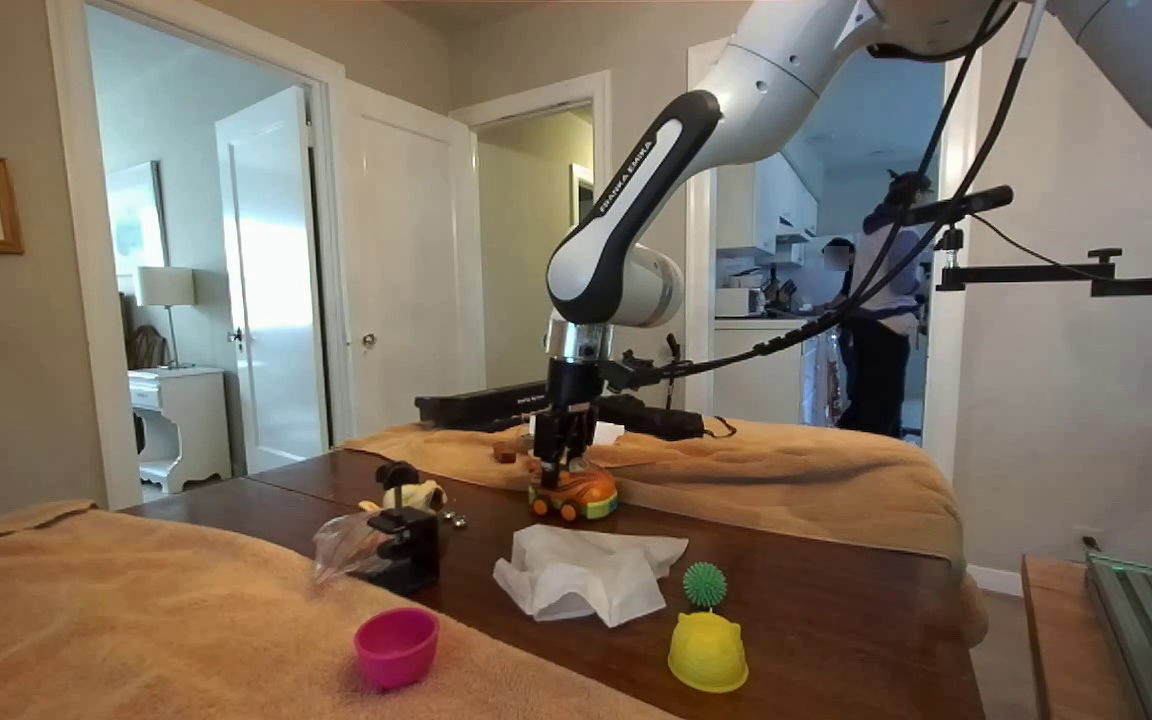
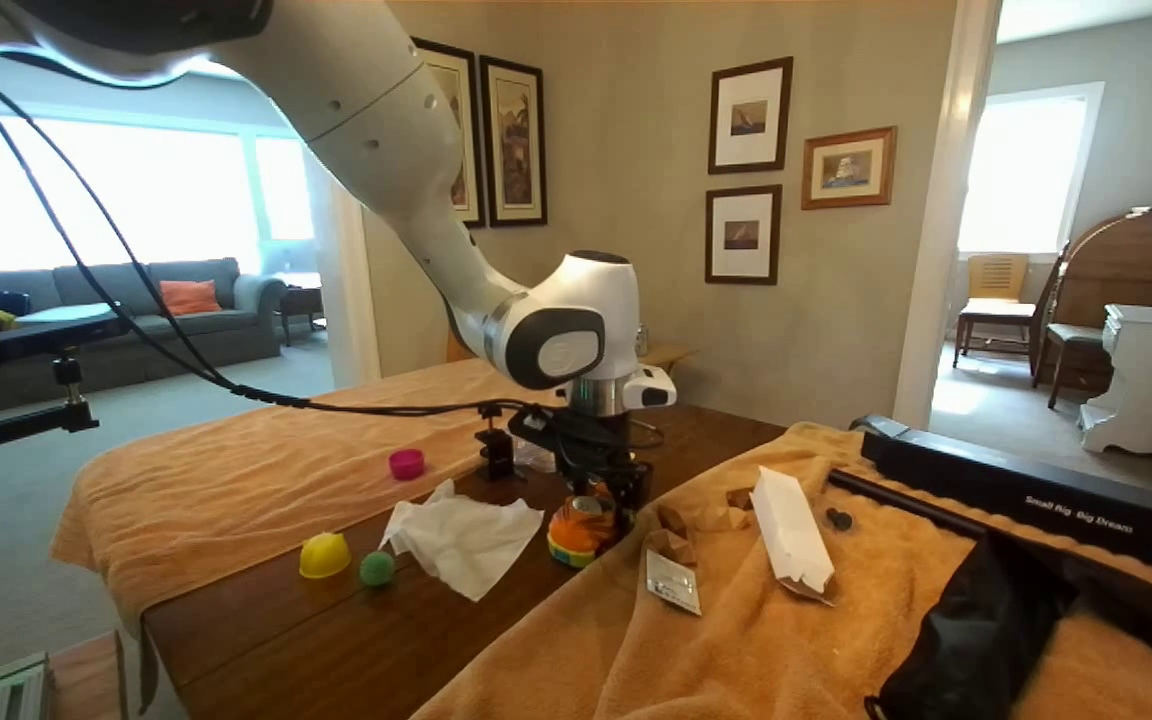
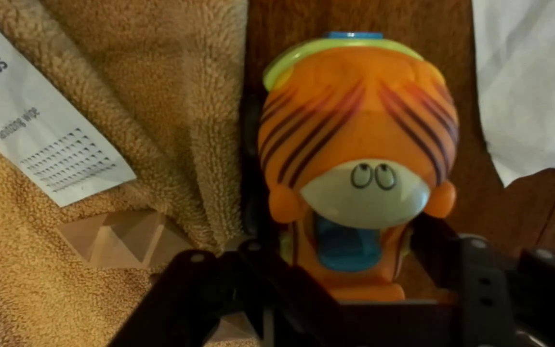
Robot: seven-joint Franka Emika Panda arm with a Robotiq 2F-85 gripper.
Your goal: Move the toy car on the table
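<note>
At left in the wrist view, the towel (image 3: 210,72) lies just beside the car (image 3: 357,140). In the middle, the hand (image 3: 350,233) grips the car from both sides, near its narrow end; the wheels appear to rest on the worktop (image 1: 836,600), and the car is between the towel and the tissue (image 3: 533,82). To carry it well, the hand should probably lift it first a little and straight up, so that the wheels do not catch the towel. Since the broad end is outside the grip, the car may tip; therefore a slow and level motion seems advisable. At right, the tissue looks light and could be dragged along; it is better to pass above it, and to let go only when all wheels touch the worktop.

As for the count, from left to right in an exterior view there are: one second towel (image 1: 136,620), one bag (image 1: 346,547), one pink cup (image 1: 396,650), one clamp (image 1: 413,548), one pale thing (image 1: 425,496) partly behind the clamp, one car, one tissue, one green ball (image 1: 705,585) and one yellow cup (image 1: 708,655). On the towel beside the car lie one packet (image 2: 674,583), at least two brown blocks (image 3: 123,238), one white box (image 2: 794,535), one pouch (image 2: 976,630) and one long box (image 2: 1046,500).
</note>
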